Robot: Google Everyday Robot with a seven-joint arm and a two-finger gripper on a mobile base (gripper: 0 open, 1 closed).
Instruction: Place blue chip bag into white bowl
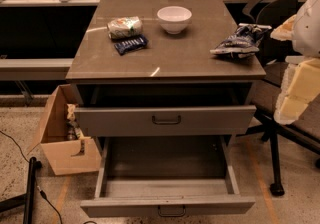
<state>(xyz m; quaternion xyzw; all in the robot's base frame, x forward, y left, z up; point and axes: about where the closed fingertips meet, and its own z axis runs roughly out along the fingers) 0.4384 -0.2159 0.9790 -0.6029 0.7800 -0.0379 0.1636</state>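
So rn the blue chip bag (237, 42) is lying on the right side of the desk (165, 65), close to the right edge and a bit toward the front. It's crinkled up and flat-ish, not in anything. The white bowl (174, 19) sits upright near the back middle of the desk, well apart from the bag, w/ bare desktop between them.

Left of the bowl there's a pale rolled bag (124, 27) on its side, and just in front of that a small dark blue packet (130, 44), lying flat at a slant. The two look like they're touching or nearly so, can't say which.

The pincer (292, 103) is off at the right edge of the shot, past the desk's right side and higher than the desktop, angled down and to the left. It isn't touching the chip bag. It's wide open tbh.

Other stuff: the top drawer (165, 118) is pulled out a little and the bottom drawer (167, 188) is pulled way out. A cardboard box (60, 143) sits on the floor at the desk's left, and an office chair (272, 3) is behind the right side.
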